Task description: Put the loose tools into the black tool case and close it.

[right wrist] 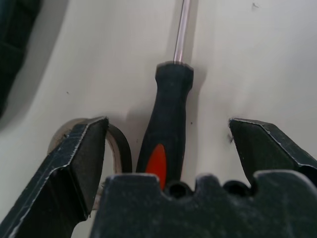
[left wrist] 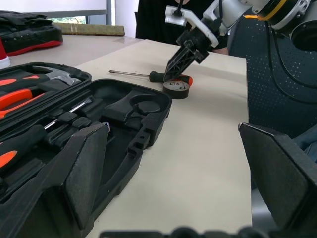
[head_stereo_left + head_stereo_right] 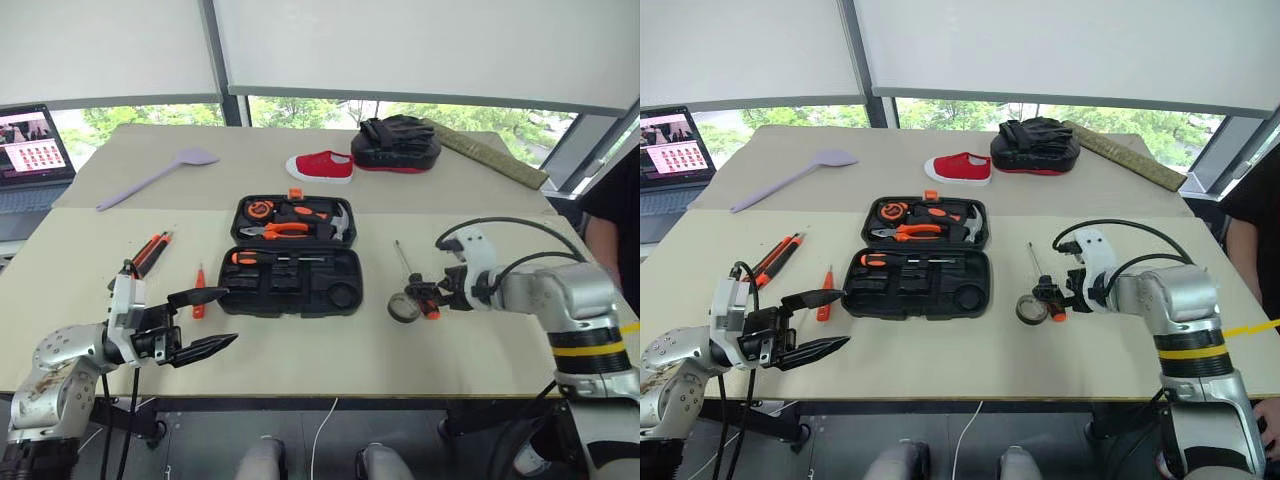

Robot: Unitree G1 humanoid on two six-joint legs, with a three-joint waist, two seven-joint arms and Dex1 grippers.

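Step in hand: picking up the first loose tool on the right side. The right gripper (image 3: 1052, 295) hangs low over the long screwdriver (image 1: 167, 119), jaws spread wide, empty. In the right wrist view the handle lies between the two fingers, with the tape roll (image 3: 404, 308) just beside it, partly under one finger (image 1: 81, 163).

The tool case (image 3: 291, 256) lies open in the middle of the table (image 3: 300, 355), lid flat away from the robot. The lid already carries pliers, a hammer and a tape measure; the near half has one screwdriver seated and several free recesses, including a round one at the right end.

Left gripper (image 3: 205, 320) hovers at the near left table edge, jaws also spread, holding nothing. Left of the case: a short orange screwdriver (image 3: 198, 300) just beside its edge, and the utility knife (image 3: 145, 255) further out, with another orange-and-black tool lying against it.

Next move, as a judgement: lower, centre on the handle, close on it alone. Risk is the tape roll; it sits close enough that a finger could land on it or drag it.

Other stuff, all well behind the case and not in the way: lilac spoon (image 3: 155, 176), red shoe (image 3: 321, 166), black padded mitt (image 3: 396, 143), laptop (image 3: 32, 148) at far left. A person's dark sleeve (image 3: 615, 225) is at the right edge.
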